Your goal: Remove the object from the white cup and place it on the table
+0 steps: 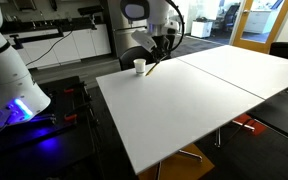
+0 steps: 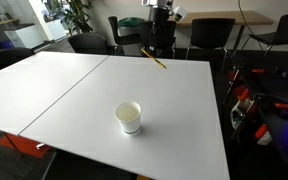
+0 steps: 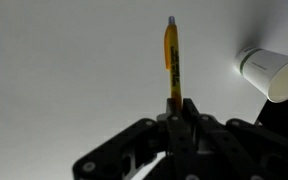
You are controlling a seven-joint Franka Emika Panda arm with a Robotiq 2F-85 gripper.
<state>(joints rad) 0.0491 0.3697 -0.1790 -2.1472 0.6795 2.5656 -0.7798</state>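
My gripper (image 3: 174, 104) is shut on a thin yellow stick (image 3: 170, 58), which points away from the jaws over the white table (image 3: 64, 70). The white cup (image 3: 271, 72) lies at the right of the wrist view, apart from the stick. In both exterior views the stick (image 1: 157, 68) (image 2: 154, 59) hangs slanted below the gripper (image 1: 163, 58) (image 2: 145, 48), above the table's far edge. The cup (image 1: 140, 67) (image 2: 129, 117) stands upright on the table and looks empty from above.
A seam (image 2: 69, 90) joins two white tabletops. Black chairs (image 2: 209, 35) and a plant stand beyond the table. My own white arm (image 1: 9, 80) with blue light stands beside the table.
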